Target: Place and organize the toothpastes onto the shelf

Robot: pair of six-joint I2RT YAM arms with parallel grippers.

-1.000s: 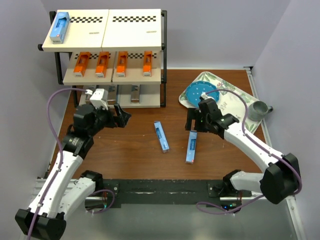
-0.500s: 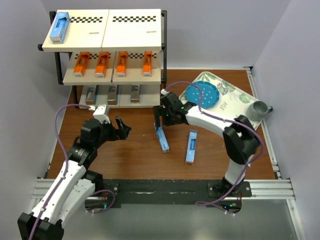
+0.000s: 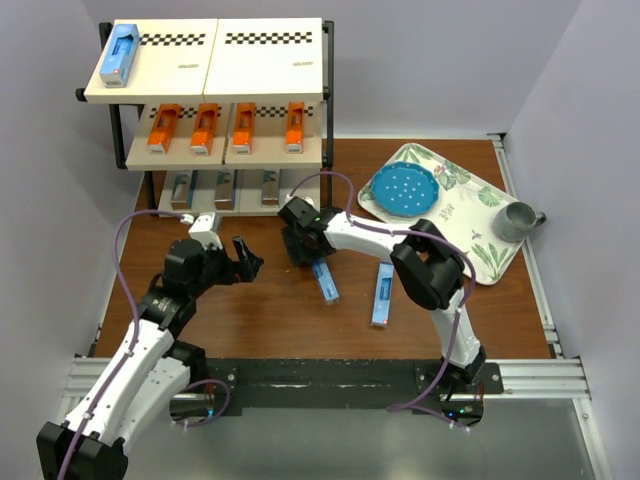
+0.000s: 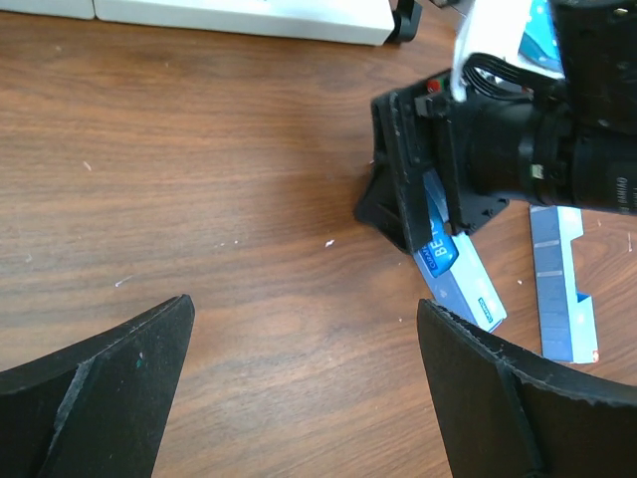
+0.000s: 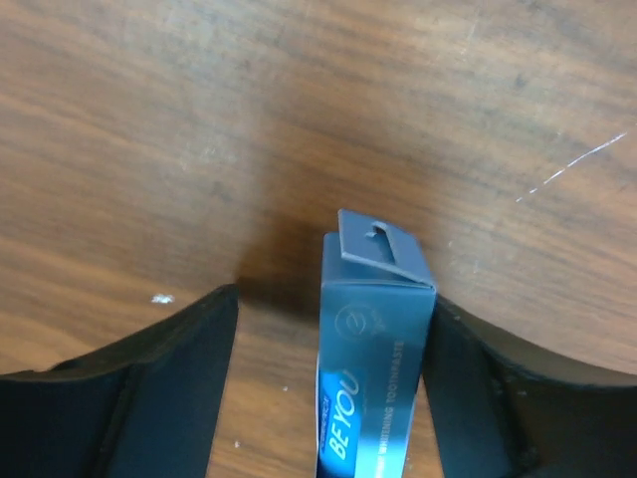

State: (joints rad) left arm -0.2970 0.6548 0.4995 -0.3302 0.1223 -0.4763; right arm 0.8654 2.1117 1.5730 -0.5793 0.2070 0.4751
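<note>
The shelf [image 3: 270, 60] stands at the back left. Its top board holds one light blue toothpaste [image 3: 119, 55], the middle tier several orange ones [image 3: 163, 128], the bottom tier silver-grey ones [image 3: 222, 188]. Two light blue cartons lie on the table, one [image 3: 326, 282] near the middle and another [image 3: 383, 295] to its right. My right gripper [image 3: 303, 245] straddles the far end of the middle carton [image 5: 373, 368]; one finger touches its right side, and a gap remains on the left. My left gripper [image 4: 304, 309] hangs wide open over bare wood, left of that carton [image 4: 463, 279].
A floral tray [image 3: 480, 235] at the right carries a blue dotted plate [image 3: 400, 188] and a grey cup [image 3: 515, 220]. The right arm stretches across the table's middle.
The right arm swung left from beside the tray to the middle carton, its jaws narrowing around the carton's end. The left arm drew back slightly, still open.
</note>
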